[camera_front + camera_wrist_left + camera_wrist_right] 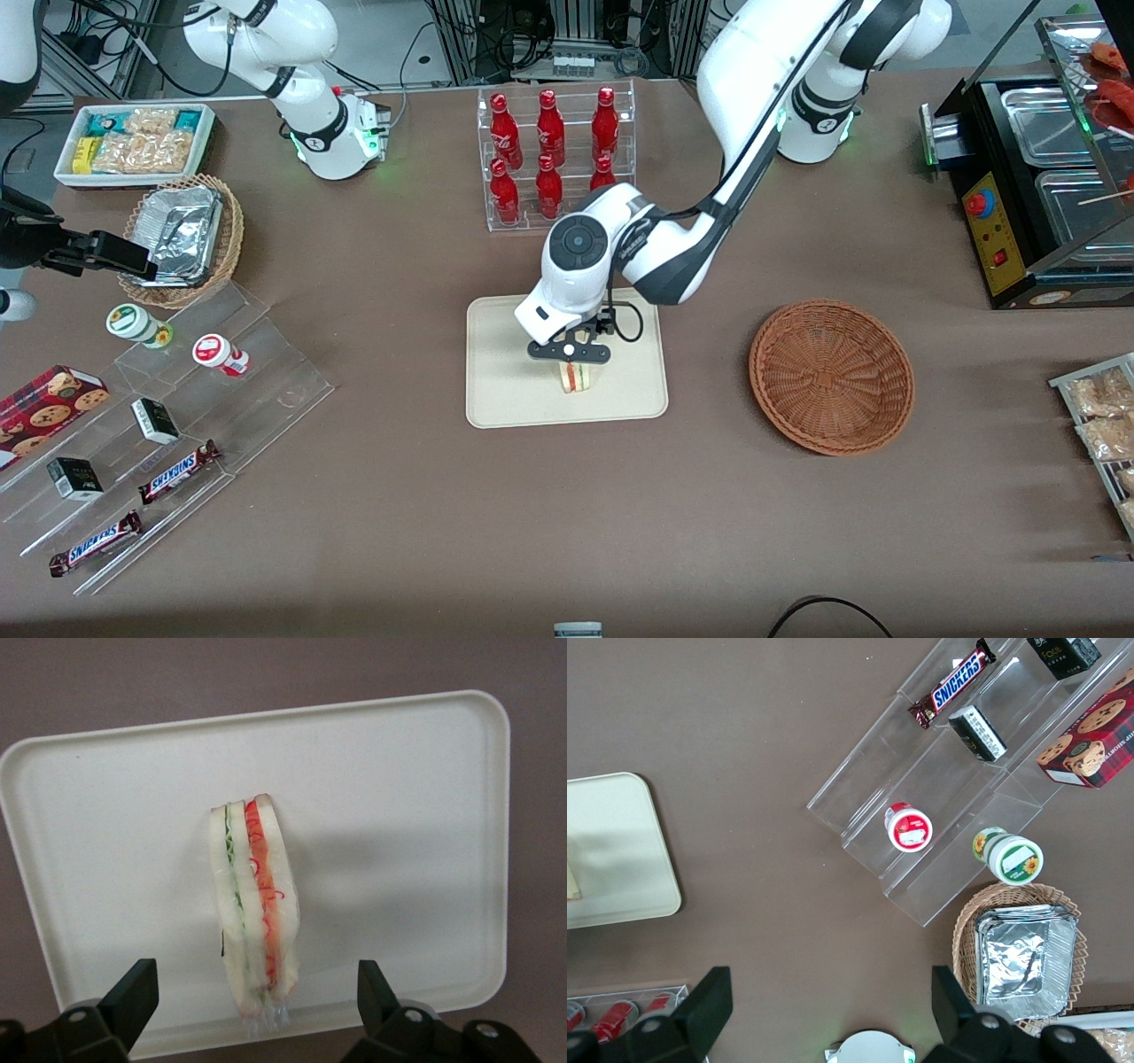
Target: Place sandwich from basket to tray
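The sandwich (576, 377) stands on its edge on the cream tray (505, 390), around the middle. In the left wrist view the sandwich (255, 912) shows white bread with green and red filling, resting on the tray (407, 815). My left gripper (570, 354) hangs just above it, open, with the sandwich below the spread fingers (133, 997) and touching neither. The reddish-brown wicker basket (831, 376) sits empty beside the tray, toward the working arm's end of the table.
A clear rack of red bottles (554, 155) stands farther from the camera than the tray. A clear stepped shelf with snacks (159, 425) and a tan basket with foil container (182, 235) lie toward the parked arm's end. A black appliance (1036, 186) stands at the working arm's end.
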Available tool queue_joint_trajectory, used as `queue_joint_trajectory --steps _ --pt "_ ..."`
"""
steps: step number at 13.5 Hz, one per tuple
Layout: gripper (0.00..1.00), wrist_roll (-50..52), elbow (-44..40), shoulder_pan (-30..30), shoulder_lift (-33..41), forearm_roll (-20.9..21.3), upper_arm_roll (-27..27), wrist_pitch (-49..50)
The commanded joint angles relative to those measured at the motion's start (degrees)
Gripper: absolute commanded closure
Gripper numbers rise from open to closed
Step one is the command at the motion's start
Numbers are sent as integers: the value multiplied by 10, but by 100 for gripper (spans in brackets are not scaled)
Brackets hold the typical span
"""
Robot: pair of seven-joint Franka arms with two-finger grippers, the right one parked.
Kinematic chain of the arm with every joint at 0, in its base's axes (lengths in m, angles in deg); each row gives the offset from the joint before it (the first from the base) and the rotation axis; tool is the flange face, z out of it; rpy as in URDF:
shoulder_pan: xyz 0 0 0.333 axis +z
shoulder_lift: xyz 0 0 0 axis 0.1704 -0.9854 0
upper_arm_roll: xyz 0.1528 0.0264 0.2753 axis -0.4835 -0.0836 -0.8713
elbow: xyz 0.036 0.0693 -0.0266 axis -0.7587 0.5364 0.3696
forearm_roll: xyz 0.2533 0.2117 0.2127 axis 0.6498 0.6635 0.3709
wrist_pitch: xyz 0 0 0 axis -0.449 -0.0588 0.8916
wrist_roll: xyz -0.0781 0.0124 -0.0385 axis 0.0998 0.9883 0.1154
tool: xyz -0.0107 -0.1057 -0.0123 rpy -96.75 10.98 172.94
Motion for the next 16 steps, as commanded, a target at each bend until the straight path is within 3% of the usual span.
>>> queue_joint_trajectory --steps 1,6,12,16 --pt "0 28 15 13 77 5 -17 40" --pt "0 30 23 100 189 9 -17 172" --pt "0 -134 47 222 278 9 -17 263" --pt "0 -248 126 290 346 9 -17 257"
